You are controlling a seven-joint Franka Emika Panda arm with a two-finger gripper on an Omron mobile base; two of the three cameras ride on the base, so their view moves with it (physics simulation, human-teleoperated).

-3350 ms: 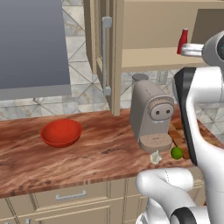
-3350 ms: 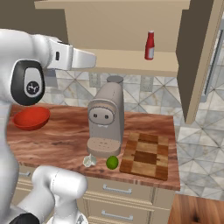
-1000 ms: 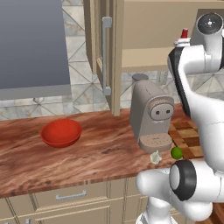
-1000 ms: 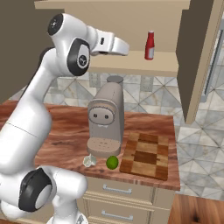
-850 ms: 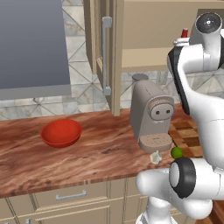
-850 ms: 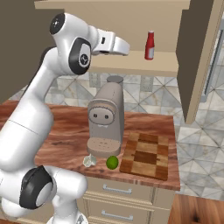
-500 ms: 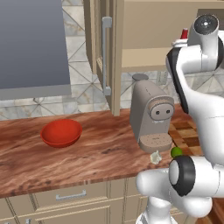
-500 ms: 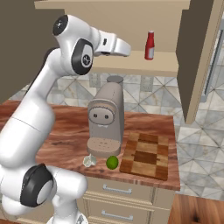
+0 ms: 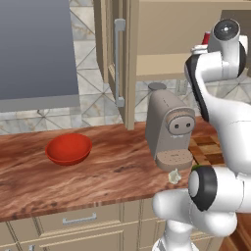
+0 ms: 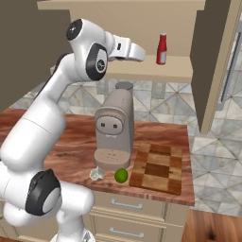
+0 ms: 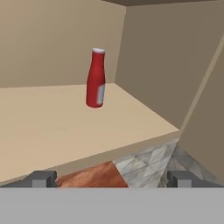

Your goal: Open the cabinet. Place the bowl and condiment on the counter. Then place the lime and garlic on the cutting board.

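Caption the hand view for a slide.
Open pincer faces the upright condiment on the cabinet shelf.

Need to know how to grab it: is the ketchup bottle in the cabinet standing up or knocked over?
Upright. The condiment stands on its base on the cabinet shelf, white cap on top.

Diamond-patterned grey tile backsplash [image 10: 170,101], beige drawers [image 9: 78,219], grey coffee machine [image 10: 113,130], wood floor [image 10: 212,229]

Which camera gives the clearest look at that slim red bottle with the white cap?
The hand view: the slim red bottle stands unobstructed on the shelf. The right base view shows it small; the left base view, just a sliver behind the arm.
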